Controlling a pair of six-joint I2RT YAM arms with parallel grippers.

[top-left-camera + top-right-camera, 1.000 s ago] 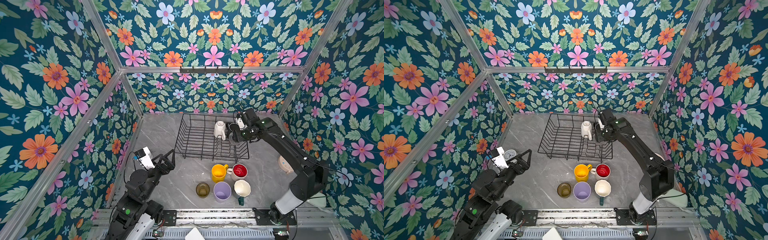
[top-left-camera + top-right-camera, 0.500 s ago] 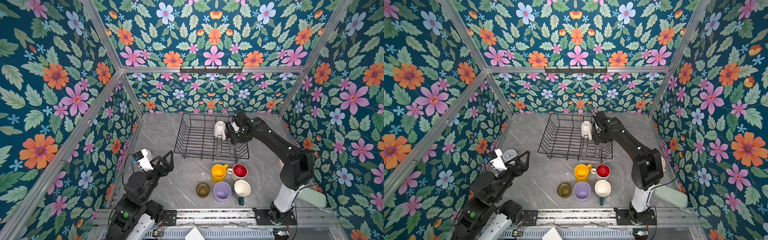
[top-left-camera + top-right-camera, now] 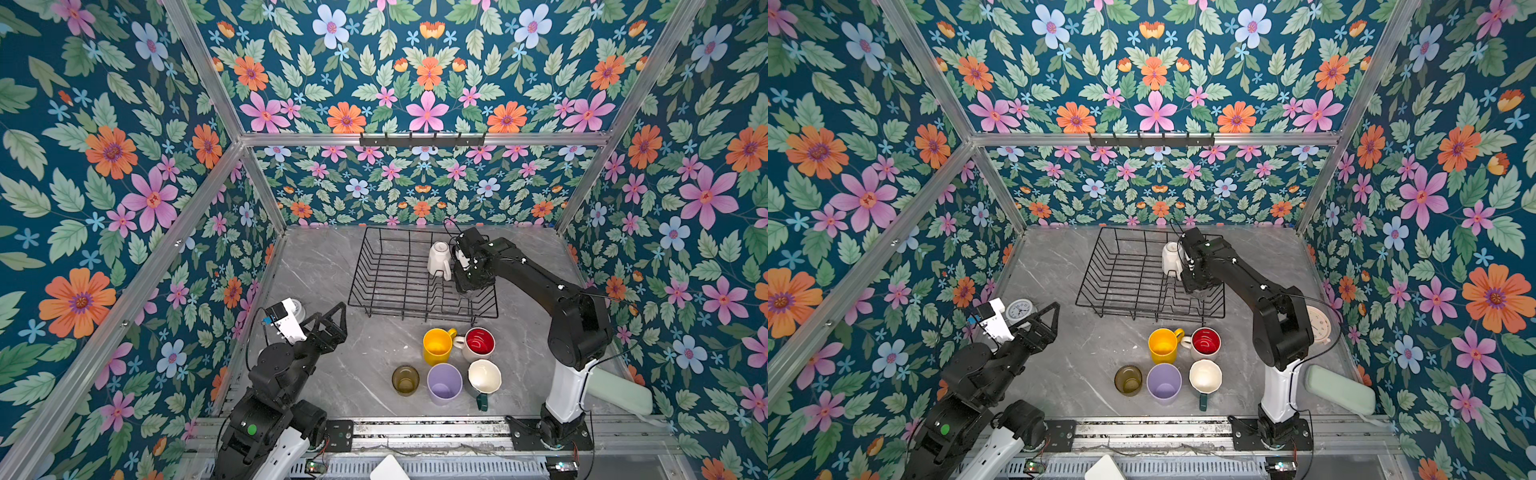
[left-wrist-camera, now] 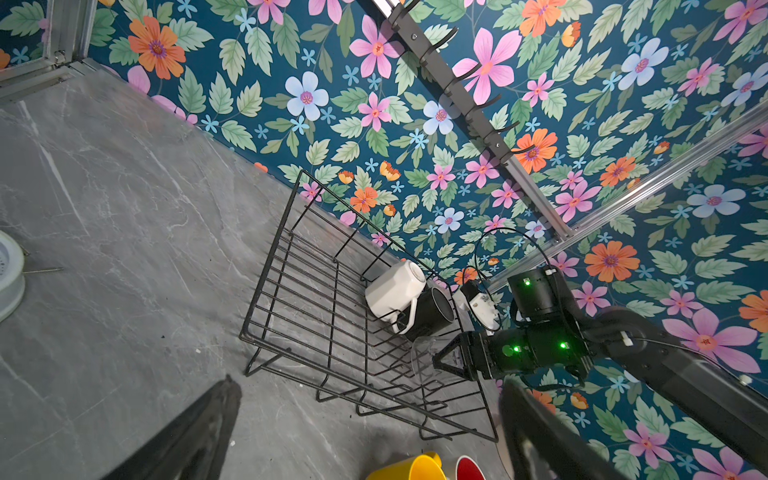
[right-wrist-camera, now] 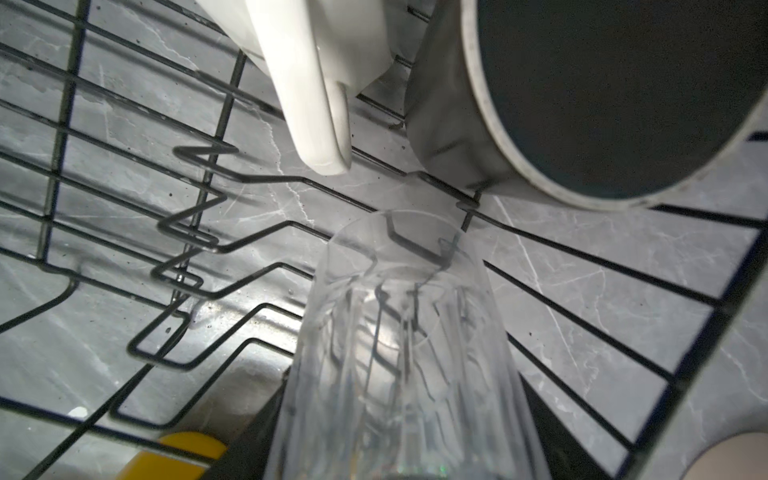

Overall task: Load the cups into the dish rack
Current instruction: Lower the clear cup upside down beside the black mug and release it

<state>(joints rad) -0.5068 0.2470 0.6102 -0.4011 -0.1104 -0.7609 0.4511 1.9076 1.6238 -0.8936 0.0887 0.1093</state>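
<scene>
My right gripper (image 3: 471, 291) (image 5: 399, 419) is shut on a clear glass (image 5: 399, 332) (image 4: 422, 357). It holds the glass tilted, mouth down, over the right end of the black wire dish rack (image 3: 361, 270) (image 3: 1100, 274). Beside the glass, a white mug (image 3: 439, 258) (image 4: 392, 293) and a black mug (image 4: 432, 311) (image 5: 602, 95) lie inside the rack. On the table in front stand a yellow mug (image 3: 436, 345), a red-inside mug (image 3: 480, 343), an olive glass (image 3: 405, 379), a lilac tumbler (image 3: 444, 382) and a cream-inside mug (image 3: 484, 377). My left gripper (image 3: 332, 322) (image 4: 368, 382) hangs open and empty at front left.
A round clock (image 3: 1019, 309) sits by the left wall next to my left wrist, and another clock (image 3: 1318, 324) leans at the right wall behind my right arm. A mint-green case (image 3: 615, 392) lies at front right. A black hook rail (image 3: 422, 139) hangs on the back wall.
My right gripper has turned and moved towards the front of the rack with the clear glass, lowering it past the two mugs. The left arm has barely shifted.
</scene>
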